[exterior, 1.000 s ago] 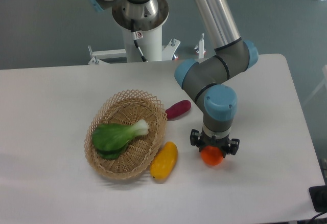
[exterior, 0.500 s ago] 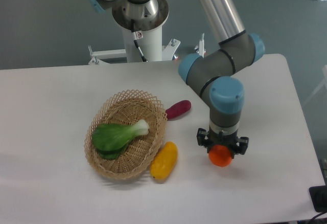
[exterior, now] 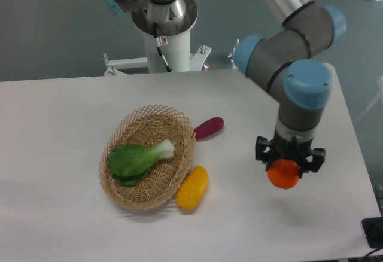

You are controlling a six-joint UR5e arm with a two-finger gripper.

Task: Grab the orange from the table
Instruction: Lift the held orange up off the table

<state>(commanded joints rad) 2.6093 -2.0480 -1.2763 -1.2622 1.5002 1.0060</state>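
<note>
A robot hand (exterior: 283, 165) pinches the orange (exterior: 283, 173) from above, holding it over the right side of the white desk (exterior: 60, 124) (apparently lifted clear), well apart from a basket (exterior: 148, 157)

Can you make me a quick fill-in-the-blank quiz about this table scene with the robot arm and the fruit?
1. The gripper is shut on the ____.
2. The leafy green vegetable lies inside the ____.
3. The yellow fruit lies on the table, touching the basket's ____ edge.
4. The purple vegetable lies ____ the basket.

Missing words: orange; basket; right; outside
</note>
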